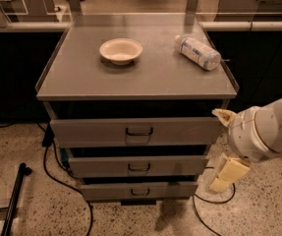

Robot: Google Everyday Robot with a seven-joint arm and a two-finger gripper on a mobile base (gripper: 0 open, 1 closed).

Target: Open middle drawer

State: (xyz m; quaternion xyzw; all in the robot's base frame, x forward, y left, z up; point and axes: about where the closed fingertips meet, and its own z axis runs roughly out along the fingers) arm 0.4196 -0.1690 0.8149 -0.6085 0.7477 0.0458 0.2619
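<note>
Jaws on my gripper are spread wide with nothing between them, one tan finger up high and the other down low, hanging off the right end of the drawer stack. The middle drawer sits to the left of the jaws, about level with my lower finger, sandwiched under the taller top drawer and above the narrow bottom drawer. It looks pushed in, or close to it. Handling-wise, I'd guess it's grey sheet metal, so stiff, not fragile, and probably a bit heavy on its runners if there's stuff inside, which I can't see. The flat front is smooth and gives me zero to pinch, so the only sane place to grab is the small dark loop handle at its centre, well to the left of the jaws. That loop is thin and rigid, so I reckon I should close around the bar itself and pull straight out, since a crooked tug could bind the slides. The bowl and bottle are up on the cabinet top, above the jaws, and a jerky pull might roll that bottle.
</note>
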